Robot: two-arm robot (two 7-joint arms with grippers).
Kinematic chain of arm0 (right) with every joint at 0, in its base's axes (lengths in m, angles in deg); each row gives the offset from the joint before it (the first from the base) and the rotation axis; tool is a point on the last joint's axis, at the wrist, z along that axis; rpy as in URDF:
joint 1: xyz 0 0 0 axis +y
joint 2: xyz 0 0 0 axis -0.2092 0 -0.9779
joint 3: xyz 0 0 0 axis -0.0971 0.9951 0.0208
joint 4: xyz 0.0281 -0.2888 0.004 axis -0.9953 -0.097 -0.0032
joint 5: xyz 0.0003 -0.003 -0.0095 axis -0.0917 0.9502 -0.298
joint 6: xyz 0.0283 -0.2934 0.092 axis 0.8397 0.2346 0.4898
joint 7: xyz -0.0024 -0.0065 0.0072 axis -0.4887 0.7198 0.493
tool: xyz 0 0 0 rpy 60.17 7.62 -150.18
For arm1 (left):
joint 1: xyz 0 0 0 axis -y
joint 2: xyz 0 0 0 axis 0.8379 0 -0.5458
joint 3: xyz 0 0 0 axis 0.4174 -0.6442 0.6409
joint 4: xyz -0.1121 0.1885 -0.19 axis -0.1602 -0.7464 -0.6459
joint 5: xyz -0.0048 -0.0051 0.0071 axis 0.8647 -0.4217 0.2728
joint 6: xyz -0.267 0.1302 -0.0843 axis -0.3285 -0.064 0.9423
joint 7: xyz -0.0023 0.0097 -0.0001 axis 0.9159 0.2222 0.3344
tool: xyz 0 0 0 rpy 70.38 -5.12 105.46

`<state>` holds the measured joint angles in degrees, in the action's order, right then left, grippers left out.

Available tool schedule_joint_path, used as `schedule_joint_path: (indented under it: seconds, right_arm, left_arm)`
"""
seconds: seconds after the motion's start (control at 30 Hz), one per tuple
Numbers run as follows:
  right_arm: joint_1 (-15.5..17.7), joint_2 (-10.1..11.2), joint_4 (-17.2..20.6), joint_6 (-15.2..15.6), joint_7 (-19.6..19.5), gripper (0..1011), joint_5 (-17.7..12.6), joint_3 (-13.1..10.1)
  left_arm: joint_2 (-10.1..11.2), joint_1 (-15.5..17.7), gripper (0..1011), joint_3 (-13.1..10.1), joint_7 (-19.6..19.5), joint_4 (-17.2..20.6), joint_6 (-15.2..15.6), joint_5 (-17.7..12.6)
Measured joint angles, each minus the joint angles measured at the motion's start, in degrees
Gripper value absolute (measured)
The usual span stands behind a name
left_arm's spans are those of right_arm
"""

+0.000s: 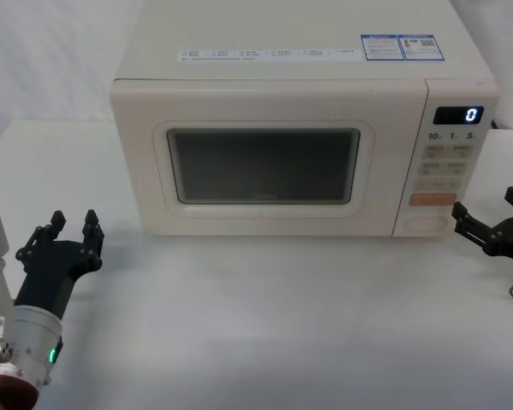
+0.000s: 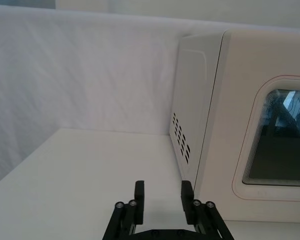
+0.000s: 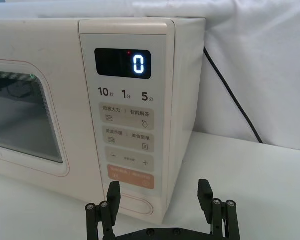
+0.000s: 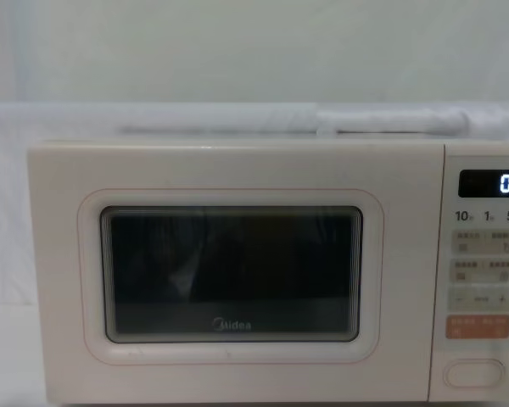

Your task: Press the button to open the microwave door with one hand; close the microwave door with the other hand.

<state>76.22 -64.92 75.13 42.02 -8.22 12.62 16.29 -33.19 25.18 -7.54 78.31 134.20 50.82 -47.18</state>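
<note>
Right claw (image 1: 489, 220), fingers wide and partly cut off, hovers beside the button (image 1: 427, 224); left claw (image 1: 71, 231) half open

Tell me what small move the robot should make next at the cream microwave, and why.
Probably ease the right gripper forward and a little inward toward the wide pill-shaped cream button at the foot of the control panel. The cream-white microwave door with the dark window is shut, that open gripper sits just off the panel's corner, and the left gripper waits open on the table's left.
</note>
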Motion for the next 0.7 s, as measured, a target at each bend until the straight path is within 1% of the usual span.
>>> schedule_joint_path:
  seconds: [0.03, 0.1, 0.2, 0.27, 0.33, 0.43, 0.47, 0.53, 0.57, 0.6, 0.63, 0.7]
  right_arm:
    - [0.00, 0.00, 0.00, 0.00, 0.00, 1002, 0.00, 0.00]
    - [-0.01, 0.00, 0.00, 0.00, 0.00, 1002, 0.00, 0.00]
    - [-0.01, 0.00, 0.00, 0.00, 0.00, 1002, 0.00, 0.00]
    - [0.00, 0.00, 0.00, 0.00, 0.00, 1002, 0.00, 0.00]
    - [0.00, 0.00, 0.00, 0.00, 0.00, 1002, 0.00, 0.00]
    - [0.00, 0.00, 0.00, 0.00, 0.00, 1002, 0.00, 0.00]
    - [0.00, 0.00, 0.00, 0.00, 0.00, 1002, 0.00, 0.00]
    - [-0.01, 0.00, 0.00, 0.00, 0.00, 1002, 0.00, 0.00]
    - [-0.01, 0.00, 0.00, 0.00, 0.00, 1002, 0.00, 0.00]
    - [0.00, 0.00, 0.00, 0.00, 0.00, 1002, 0.00, 0.00]
    - [0.00, 0.00, 0.00, 0.00, 0.00, 1002, 0.00, 0.00]
    - [0.00, 0.00, 0.00, 0.00, 0.00, 1002, 0.00, 0.00]
  left_arm:
    - [0.00, 0.00, 485, 0.00, 0.00, 0.00, 0.00, 0.00]
    - [0.00, 0.00, 544, 0.00, 0.00, 0.00, -0.01, 0.01]
    - [0.00, 0.00, 677, 0.00, 0.00, 0.00, -0.03, 0.01]
    - [0.00, 0.00, 716, 0.00, 0.00, 0.00, -0.03, 0.01]
    - [0.00, 0.00, 792, 0.00, 0.00, 0.00, -0.03, 0.02]
    - [0.00, 0.00, 846, 0.00, 0.00, 0.00, -0.03, 0.02]
    - [0.00, 0.00, 899, 0.00, 0.00, 0.00, -0.03, 0.01]
    - [0.00, 0.00, 925, 0.00, 0.01, 0.00, -0.03, 0.01]
    - [0.00, 0.00, 977, 0.00, 0.01, 0.00, -0.03, 0.02]
    - [0.00, 0.00, 977, 0.00, 0.01, 0.00, -0.03, 0.01]
    - [0.00, 0.00, 1001, 0.00, 0.01, 0.00, -0.03, 0.01]
    - [0.00, 0.00, 1001, 0.00, 0.01, 0.00, -0.03, 0.01]
